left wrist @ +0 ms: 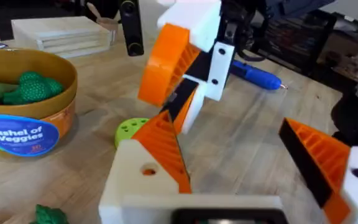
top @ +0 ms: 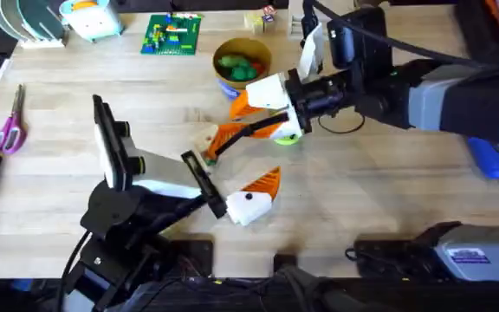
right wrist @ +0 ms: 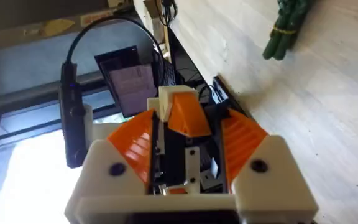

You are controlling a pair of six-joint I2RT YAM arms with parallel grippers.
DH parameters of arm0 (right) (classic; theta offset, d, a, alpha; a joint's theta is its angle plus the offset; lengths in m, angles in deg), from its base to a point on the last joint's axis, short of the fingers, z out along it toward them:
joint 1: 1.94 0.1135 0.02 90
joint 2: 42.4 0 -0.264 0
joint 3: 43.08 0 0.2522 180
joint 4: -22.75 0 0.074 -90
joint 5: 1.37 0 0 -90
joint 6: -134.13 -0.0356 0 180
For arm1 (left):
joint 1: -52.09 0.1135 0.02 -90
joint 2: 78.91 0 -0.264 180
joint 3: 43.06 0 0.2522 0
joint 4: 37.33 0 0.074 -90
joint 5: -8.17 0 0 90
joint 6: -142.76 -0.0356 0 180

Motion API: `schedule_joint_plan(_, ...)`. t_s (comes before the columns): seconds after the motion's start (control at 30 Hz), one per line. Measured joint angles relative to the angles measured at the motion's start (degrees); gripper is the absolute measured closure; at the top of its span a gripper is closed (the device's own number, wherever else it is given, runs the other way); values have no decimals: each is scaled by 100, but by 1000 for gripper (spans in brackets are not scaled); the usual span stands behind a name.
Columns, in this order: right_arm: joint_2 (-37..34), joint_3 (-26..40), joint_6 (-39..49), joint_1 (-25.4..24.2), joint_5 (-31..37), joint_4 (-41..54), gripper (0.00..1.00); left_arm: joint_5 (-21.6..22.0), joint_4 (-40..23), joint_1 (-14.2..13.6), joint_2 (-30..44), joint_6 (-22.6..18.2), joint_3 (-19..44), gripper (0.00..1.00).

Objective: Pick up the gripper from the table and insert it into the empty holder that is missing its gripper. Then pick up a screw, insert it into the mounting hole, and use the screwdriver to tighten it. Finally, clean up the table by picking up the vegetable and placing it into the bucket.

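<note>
— Where was the holder [left wrist: 217, 65]?

— Up off the table, on the right gripper [top: 254, 121] itself, its orange fingers [right wrist: 135, 140] open and holding nothing. In the left wrist view the white block faced the camera, with the mounting hole [left wrist: 215, 81] dark on its face. In the right wrist view the left gripper's orange finger [right wrist: 188, 115] showed beyond, in the gap between the two pads.

— And the left gripper [top: 236, 165]?

— At about 7 o'clock from the right one, fingers spread wide and holding nothing, the right gripper just beyond their tips.

— The rest?

— The bucket [top: 243, 61] stood at 11 o'clock from the right gripper, green pieces inside. A lime-green disc [left wrist: 129, 130] lay on the table below the right gripper. The screwdriver [top: 489, 160] lay well apart at the table's 3 o'clock edge. The vegetable [right wrist: 288, 28] lay on the bare wood in the right wrist view.
</note>
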Motion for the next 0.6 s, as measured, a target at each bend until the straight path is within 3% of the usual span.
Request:
schedule_joint_plan(0.13, 0, 0, 123, 29, -27, 2, 553, 0, 0, 0, -1, 0, 0, 9)
schedule_joint_plan(0.47, 0, 0, 211, 94, -43, 54, 571, 0, 0, 0, 2, 0, 0, 8)
schedule_joint_plan(0.6, 0, 0, 211, 199, -43, 54, 621, 2, 0, 0, 0, 0, 0, 8)
